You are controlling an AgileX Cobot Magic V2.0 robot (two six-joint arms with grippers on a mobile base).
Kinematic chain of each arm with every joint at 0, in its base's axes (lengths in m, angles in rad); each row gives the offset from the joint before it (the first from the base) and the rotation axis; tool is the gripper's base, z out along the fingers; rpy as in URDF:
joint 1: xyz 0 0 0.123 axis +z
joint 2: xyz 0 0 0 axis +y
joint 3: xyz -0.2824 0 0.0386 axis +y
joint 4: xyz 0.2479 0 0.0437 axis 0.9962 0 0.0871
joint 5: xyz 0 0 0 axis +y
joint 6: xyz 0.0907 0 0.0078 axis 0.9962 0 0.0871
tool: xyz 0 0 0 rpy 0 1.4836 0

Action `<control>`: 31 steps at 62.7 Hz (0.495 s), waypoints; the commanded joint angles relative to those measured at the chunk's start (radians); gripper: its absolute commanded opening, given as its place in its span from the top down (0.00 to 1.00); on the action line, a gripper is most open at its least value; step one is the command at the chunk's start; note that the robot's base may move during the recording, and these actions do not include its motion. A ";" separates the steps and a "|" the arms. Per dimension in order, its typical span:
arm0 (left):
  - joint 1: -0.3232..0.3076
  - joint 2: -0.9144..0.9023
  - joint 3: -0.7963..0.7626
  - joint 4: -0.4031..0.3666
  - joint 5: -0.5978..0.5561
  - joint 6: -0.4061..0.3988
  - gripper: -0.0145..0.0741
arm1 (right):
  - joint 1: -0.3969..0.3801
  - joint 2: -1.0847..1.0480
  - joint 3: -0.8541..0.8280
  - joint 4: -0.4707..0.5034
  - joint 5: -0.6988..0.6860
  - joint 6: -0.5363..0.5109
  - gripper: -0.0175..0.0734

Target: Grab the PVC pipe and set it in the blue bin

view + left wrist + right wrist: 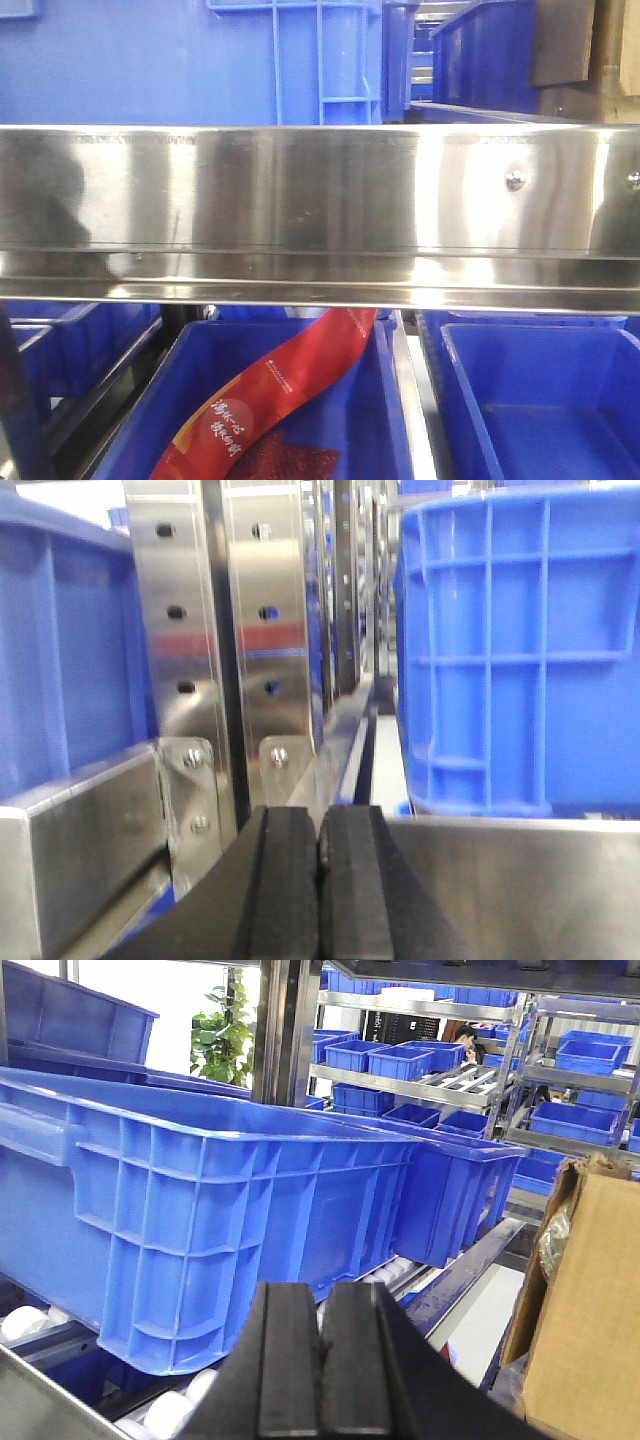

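Both our hands closed, empty: left hand faces steel rail edge; right hand beside blue bin.

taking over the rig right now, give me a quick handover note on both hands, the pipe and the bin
Left hand: shut, empty, facing the steel rack uprights beside a blue bin.
Right hand: shut, empty, pointing at a large blue bin on rollers, cardboard box to its side.
PVC pipe: not visible in any view. The front camera shows a steel shelf rail with blue bins above and below it, one lower bin holding a red packet.
Done: nothing evident.
Left: find the pipe, grasp it, place it in a blue bin.
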 commanded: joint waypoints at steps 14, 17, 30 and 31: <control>0.002 -0.005 0.002 0.000 -0.037 0.000 0.96 | -0.005 -0.005 0.001 -0.006 -0.015 -0.002 0.99; 0.002 -0.005 0.002 0.005 -0.033 0.000 0.96 | -0.005 -0.005 0.001 -0.006 -0.015 -0.002 0.99; 0.069 -0.005 0.002 0.000 -0.025 0.000 0.96 | -0.005 -0.005 0.001 -0.006 -0.015 -0.002 0.99; 0.078 -0.005 0.002 0.000 -0.025 0.000 0.96 | -0.005 -0.005 0.001 -0.006 -0.015 -0.002 0.99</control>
